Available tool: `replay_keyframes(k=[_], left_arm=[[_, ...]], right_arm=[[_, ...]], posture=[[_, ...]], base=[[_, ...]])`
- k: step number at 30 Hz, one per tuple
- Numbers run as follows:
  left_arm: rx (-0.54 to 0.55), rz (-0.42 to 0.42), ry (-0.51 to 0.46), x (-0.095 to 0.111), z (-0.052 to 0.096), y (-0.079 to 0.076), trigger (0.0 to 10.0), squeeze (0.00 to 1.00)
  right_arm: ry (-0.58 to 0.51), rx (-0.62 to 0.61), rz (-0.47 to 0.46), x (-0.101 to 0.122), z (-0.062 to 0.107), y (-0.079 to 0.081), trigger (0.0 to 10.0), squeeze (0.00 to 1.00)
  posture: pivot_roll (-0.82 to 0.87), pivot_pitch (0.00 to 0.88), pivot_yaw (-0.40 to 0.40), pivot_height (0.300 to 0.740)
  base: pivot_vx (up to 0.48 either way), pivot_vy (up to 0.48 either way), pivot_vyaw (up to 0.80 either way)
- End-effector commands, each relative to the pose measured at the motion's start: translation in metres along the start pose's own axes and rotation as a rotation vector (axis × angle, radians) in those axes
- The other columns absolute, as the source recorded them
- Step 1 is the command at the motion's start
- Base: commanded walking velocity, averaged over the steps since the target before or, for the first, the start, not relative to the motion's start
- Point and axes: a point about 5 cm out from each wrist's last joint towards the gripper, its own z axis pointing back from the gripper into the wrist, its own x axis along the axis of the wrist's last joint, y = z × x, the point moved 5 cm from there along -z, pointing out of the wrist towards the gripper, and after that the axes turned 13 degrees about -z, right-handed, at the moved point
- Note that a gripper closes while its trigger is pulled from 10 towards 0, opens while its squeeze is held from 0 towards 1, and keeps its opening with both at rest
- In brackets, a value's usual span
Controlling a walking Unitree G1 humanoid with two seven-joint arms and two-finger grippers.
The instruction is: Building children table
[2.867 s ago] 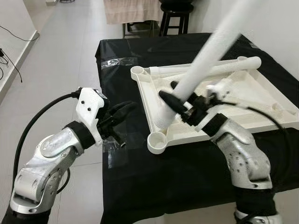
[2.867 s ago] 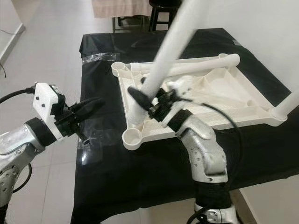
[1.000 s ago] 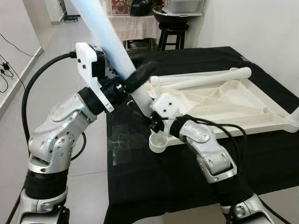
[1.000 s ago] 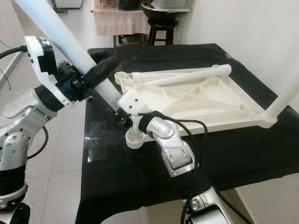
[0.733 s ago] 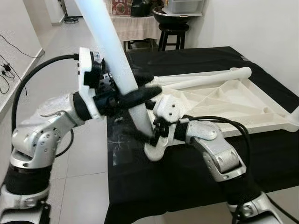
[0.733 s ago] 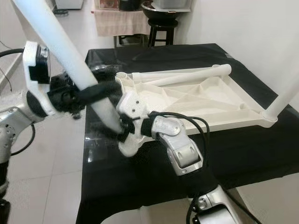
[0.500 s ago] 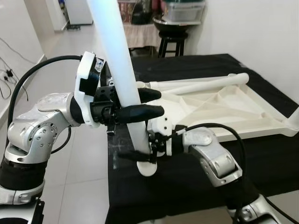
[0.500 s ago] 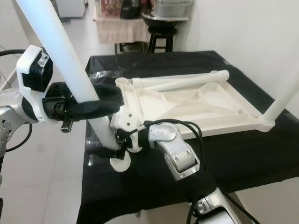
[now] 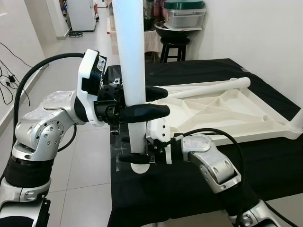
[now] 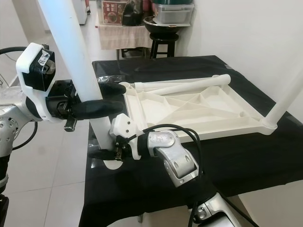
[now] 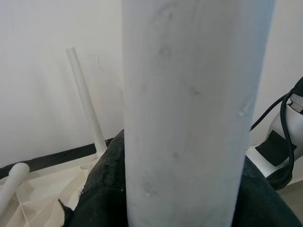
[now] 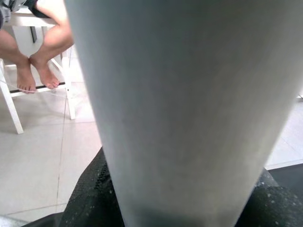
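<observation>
The left claw [image 9: 150, 103] clamps the white leg [image 9: 130, 56] upright, steadying it. The right claw [image 9: 137, 158] grips its foot, beside the upturned tabletop's [image 9: 222, 116] corner on the bench [image 9: 189, 179].

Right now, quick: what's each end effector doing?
Left end effector: closed on the white table leg, mid-height.
Right end effector: closed on the same leg, near its base.

I see the white table leg [image 9: 130, 61] held upright beside a corner of the upturned white tabletop [image 9: 227, 113], two loose legs [image 9: 208, 87] lying along its far edge.
</observation>
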Motion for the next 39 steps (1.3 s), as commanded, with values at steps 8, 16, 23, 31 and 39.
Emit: replay_keyframes(k=[8, 16, 23, 31, 39], left_arm=[[0.051, 0.005, -0.026, 0.002, -0.008, 0.007, 10.0, 0.56], [0.676, -0.054, 0.054, -0.008, 0.050, 0.080, 10.0, 1.00], [0.974, -0.115, 0.109, 0.005, 0.112, 0.093, 10.0, 1.00], [1.103, -0.151, 0.082, 0.021, 0.129, 0.099, 10.0, 1.00], [0.738, 0.038, 0.236, -0.043, 0.075, 0.038, 10.0, 0.00]], right_arm=[[-0.014, -0.198, -0.044, -0.003, 0.000, -0.029, 0.0, 0.00], [-0.191, -0.524, -0.099, 0.025, 0.032, -0.086, 0.0, 0.00], [-0.324, -0.653, -0.132, 0.047, 0.056, -0.108, 0.0, 0.00], [-0.486, -0.820, -0.190, 0.067, 0.082, -0.133, 0.0, 0.00], [-0.500, -0.675, -0.178, 0.075, 0.077, -0.119, 10.0, 0.00]], posture=[[0.01, 0.045, -0.029, 0.740], [0.02, 0.104, -0.033, 0.740], [0.01, 0.137, -0.038, 0.740], [0.01, 0.137, -0.038, 0.740], [0.01, 0.141, -0.030, 0.740]], base=[[0.000, 0.000, 0.00], [0.000, 0.000, 0.00], [0.000, 0.000, 0.00], [0.000, 0.000, 0.00], [0.000, 0.000, 0.00]])
